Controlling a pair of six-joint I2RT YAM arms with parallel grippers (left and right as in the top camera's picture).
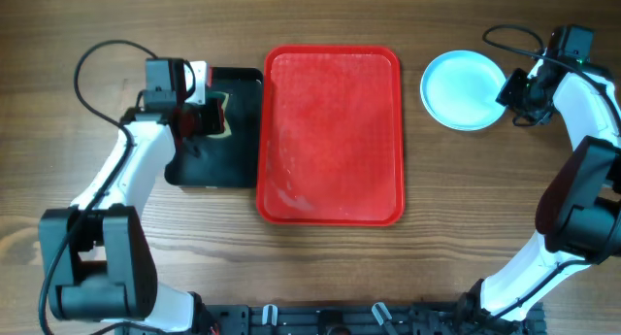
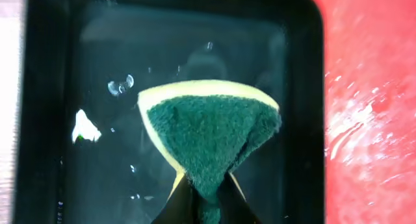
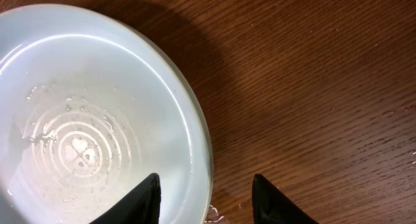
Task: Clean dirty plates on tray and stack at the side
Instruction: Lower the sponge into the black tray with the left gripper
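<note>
**Sponge pinched on the left, plate rim straddled on the right**

Over on the left, the left pincer (image 2: 207,197) is clenching a sponge (image 2: 211,139). It is squeezing the sponge's lower edge, so the green scouring face is fanning out above it and the yellow foam is showing round the border. Directly beneath that pincer the black tray (image 2: 39,120) is lying wet, with beads of water and a white fleck on its floor. Just to that pincer's right the red tray (image 1: 330,131) is glistening with water streaks, and I am seeing no plate on it.

Well beyond the red tray, at the right pincer (image 3: 208,195), the plates (image 1: 464,89) are resting on the bare bench (image 1: 456,238). A light aqua one is showing on top, and how many are lying under it I cannot tell. The right pincer is standing released, its jaws apart and straddling the rim of the top plate (image 3: 84,120). One finger is hanging over the wet inner slope and the other over the wood outside, and neither seems to be pressing.

The top plate is looking stiff and light, but droplets are sitting on it, so I am judging it slippery. The rim seems the only sensible hold, since the shallow dish is offering nothing else. A pinch there would need the outer finger tucked under the lip, or the plate may skate sideways off the pile.
</note>
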